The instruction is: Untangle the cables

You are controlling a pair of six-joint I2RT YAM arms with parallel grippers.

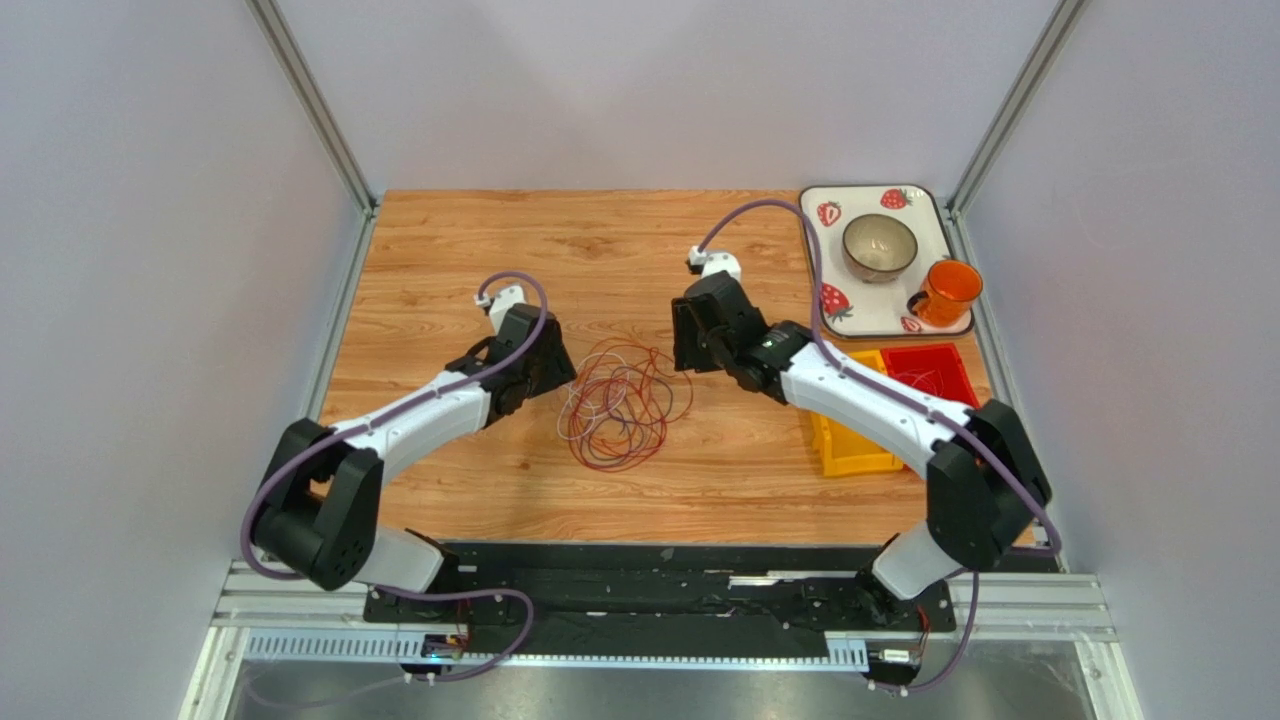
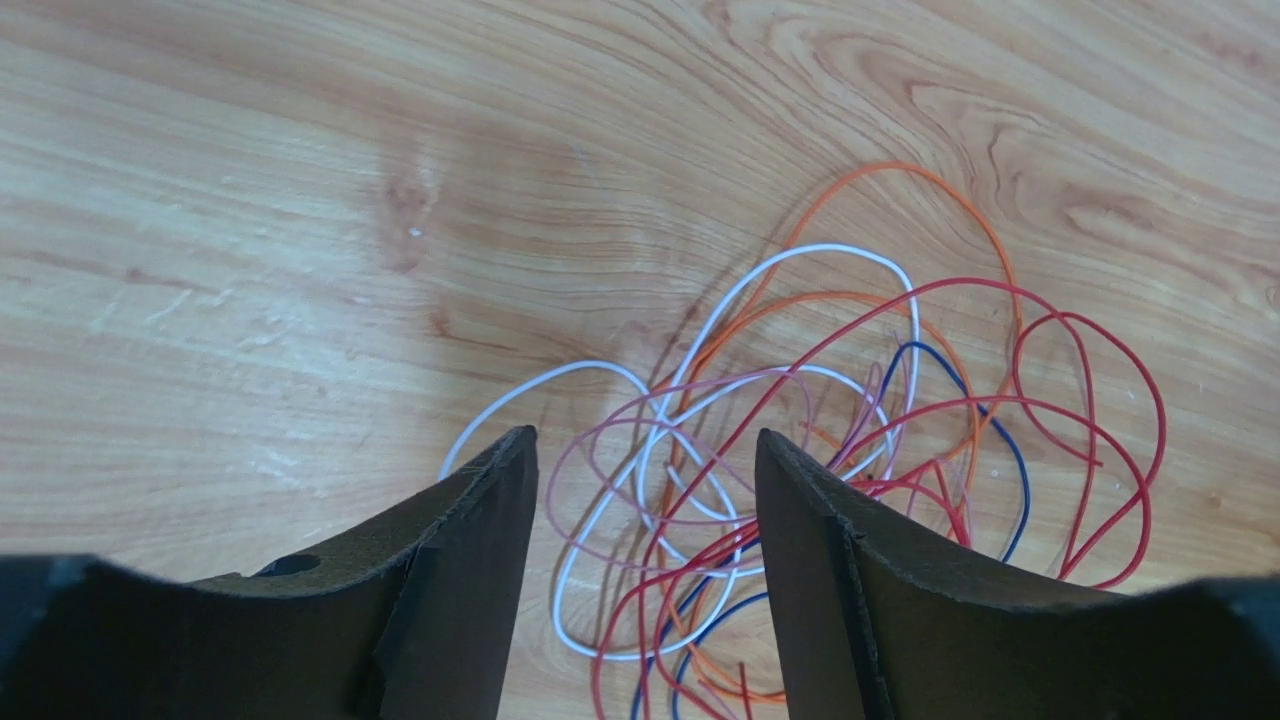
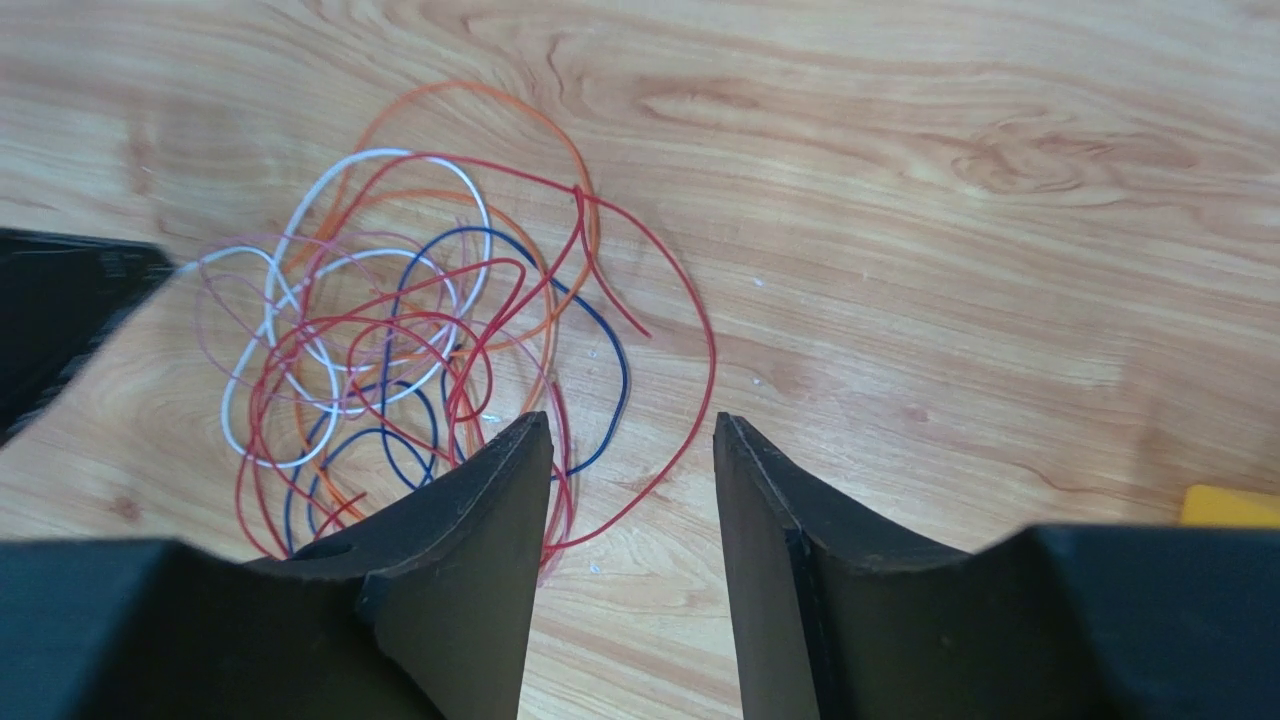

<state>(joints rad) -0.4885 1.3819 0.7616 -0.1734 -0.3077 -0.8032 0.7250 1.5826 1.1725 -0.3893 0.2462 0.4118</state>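
- Right, down to one loose heap of cables [image 1: 619, 402], flat on the wooden table [image 1: 451, 255] at its middle, squarely between the two arms.
- Red, orange, white and dark blue loops, all crossed over one another, with none lying clear of the rest.
- Over on the left, hovering with the left gripper [image 2: 643, 450]: fingers spread wide, holding nothing, white and red loops showing through the gap.
- Opposite, much the same from the right gripper [image 3: 631, 428]: though only part open, empty, poised at the heap's right rim with a red loop passing under the gap.
- Set one to each side, most likely, so as to pinch separate strands and draw them apart outward, rather than dragging the whole heap one way.
- Plenty of bare wood to the left and toward the far edge for pulling a loop free.
- Tighter on the right: a yellow bin [image 1: 849, 435] and a red bin [image 1: 932, 368] beside that arm, and beyond them a tray [image 1: 939, 225] with a bowl [image 1: 879, 245] and an orange cup [image 1: 947, 293] in the far corner.
- Worth watching for a trailing strand snagging on those bins.
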